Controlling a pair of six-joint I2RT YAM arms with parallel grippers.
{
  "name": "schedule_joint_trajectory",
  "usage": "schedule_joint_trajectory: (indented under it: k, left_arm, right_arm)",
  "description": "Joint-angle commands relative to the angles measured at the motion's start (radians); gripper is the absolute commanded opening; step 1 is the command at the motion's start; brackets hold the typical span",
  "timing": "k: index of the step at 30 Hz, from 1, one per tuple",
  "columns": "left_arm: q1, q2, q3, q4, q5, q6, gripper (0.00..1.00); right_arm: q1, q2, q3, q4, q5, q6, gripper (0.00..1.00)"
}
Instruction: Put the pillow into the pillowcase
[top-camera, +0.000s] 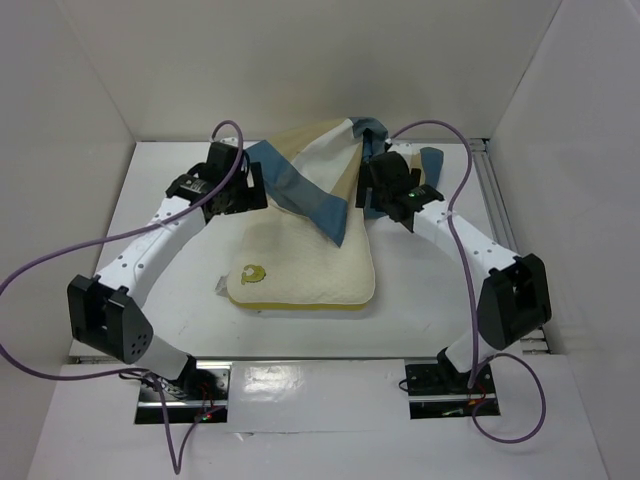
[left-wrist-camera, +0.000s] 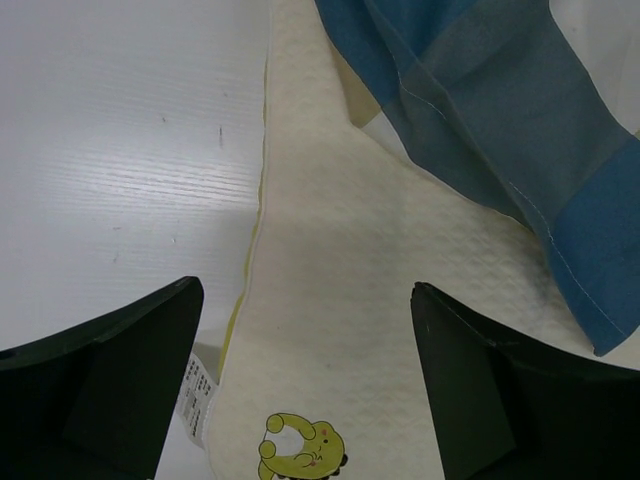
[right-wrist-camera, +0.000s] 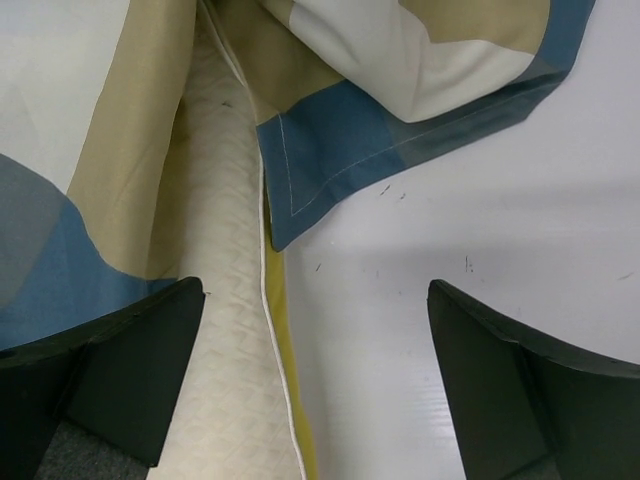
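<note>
The cream pillow (top-camera: 300, 268) lies flat at the table's middle, its yellow logo (top-camera: 252, 272) and white tag (top-camera: 222, 288) at the near left. The checked pillowcase (top-camera: 320, 165) lies crumpled over the pillow's far end, with a blue flap hanging down over its top. My left gripper (top-camera: 245, 192) is open and empty above the pillow's far left edge. In the left wrist view (left-wrist-camera: 303, 300) the pillow (left-wrist-camera: 340, 260), logo (left-wrist-camera: 300, 450) and pillowcase (left-wrist-camera: 500, 110) show. My right gripper (top-camera: 378, 195) is open and empty. In the right wrist view (right-wrist-camera: 316, 300) it straddles the pillow's yellow-piped right edge (right-wrist-camera: 230, 330), below a pillowcase corner (right-wrist-camera: 400, 90).
White walls enclose the table on the left, back and right. An aluminium rail (top-camera: 495, 200) runs along the right side. Purple cables (top-camera: 60, 260) loop from both arms. Bare white table (top-camera: 170, 190) lies left and right of the pillow.
</note>
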Motion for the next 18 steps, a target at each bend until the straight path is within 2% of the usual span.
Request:
schedule_joint_trajectory:
  k: [1, 8, 11, 18]
  left_arm:
    - [0.014, 0.030, 0.043, -0.010, 0.075, -0.032, 0.98]
    - [0.053, 0.145, 0.105, 0.017, 0.133, -0.064, 0.99]
    - [0.053, 0.199, 0.130, 0.071, 0.199, -0.104, 0.99]
    - [0.062, 0.323, 0.210, 0.138, 0.287, -0.156, 1.00]
  right_arm:
    - [0.009, -0.065, -0.018, 0.013, -0.010, -0.021, 1.00]
    - [0.009, -0.131, -0.061, -0.010, -0.023, -0.030, 1.00]
    - [0.009, -0.141, -0.084, -0.010, -0.033, -0.030, 1.00]
    - [0.028, -0.168, -0.144, -0.019, -0.124, -0.030, 1.00]
